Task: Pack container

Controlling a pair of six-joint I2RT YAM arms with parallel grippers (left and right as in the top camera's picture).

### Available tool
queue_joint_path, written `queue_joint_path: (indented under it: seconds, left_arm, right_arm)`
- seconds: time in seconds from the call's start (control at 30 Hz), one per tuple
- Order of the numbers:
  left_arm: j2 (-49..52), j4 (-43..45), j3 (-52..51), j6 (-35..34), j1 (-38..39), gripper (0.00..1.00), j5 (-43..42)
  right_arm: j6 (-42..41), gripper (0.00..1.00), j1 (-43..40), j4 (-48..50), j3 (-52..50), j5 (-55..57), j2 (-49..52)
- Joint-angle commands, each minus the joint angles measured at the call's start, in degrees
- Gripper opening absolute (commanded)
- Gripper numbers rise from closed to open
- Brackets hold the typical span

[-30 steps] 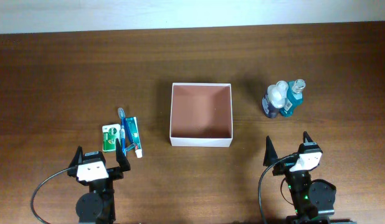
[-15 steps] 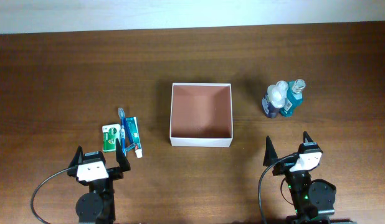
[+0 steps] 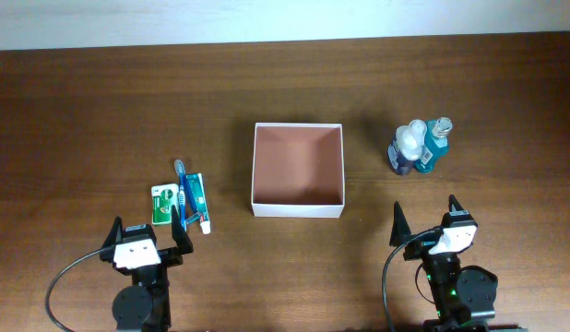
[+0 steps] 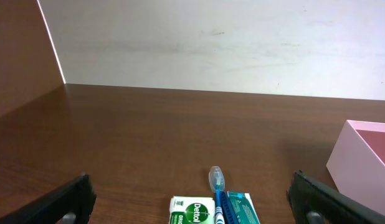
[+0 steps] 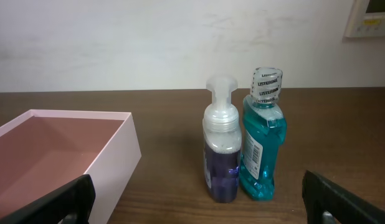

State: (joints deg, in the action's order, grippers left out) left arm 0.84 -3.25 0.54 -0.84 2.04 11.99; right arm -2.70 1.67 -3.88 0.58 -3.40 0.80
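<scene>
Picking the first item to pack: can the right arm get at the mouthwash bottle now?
Probably yes. The right gripper sits open, facing the mouthwash bottle with nothing standing between them; the pump bottle close beside it may crowd the fingers.

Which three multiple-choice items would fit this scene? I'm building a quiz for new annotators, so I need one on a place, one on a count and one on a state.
1. Where do the pump bottle and the mouthwash bottle stand?
A. Inside the container
B. Right of the container, apart from it
C. Left of the container

2. How many bottles are on the table?
A. One
B. Two
C. Four

3. What state is the container in?
A. Open-topped and empty
B. Lidded
C. Holding a bottle

Answers:
1 B: the overhead view shows both bottles beyond the container's right wall, with bare table between.
2 B: the pump bottle and the mouthwash bottle are the only bottles in any view.
3 A: its whole reddish-brown floor shows, with nothing on it.
</scene>
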Motion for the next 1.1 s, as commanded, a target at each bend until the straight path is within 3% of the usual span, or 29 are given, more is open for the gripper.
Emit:
queue_joint_path:
  seconds: [0.0,0.77,0.93,1.07]
  left_arm:
    - [-0.55,-0.44,-0.02,1.11,-0.35,1.0,-0.57]
    - [-0.55,-0.44,-0.02,1.11,-0.35,1.0,-0.57]
    - [-0.55,-0.44,-0.02,1.11,-0.35,1.0,-0.57]
    - [-0.55,-0.44,0.0,1.11,-0.35,1.0,-0.57]
  right_arm:
    - [0.35,0.98,-0.24,-0.24,-0.26,-0.9,-0.44]
    - [-1.09,0.98,-0.2,-0.55,0.24,-2.75,-0.07]
    - [-4.22,0.99,-0.2,-2.12,6.62,-1.36,3.8]
    - [-4.15,0.99,-0.2,-7.91,18.21,1.95,11.15]
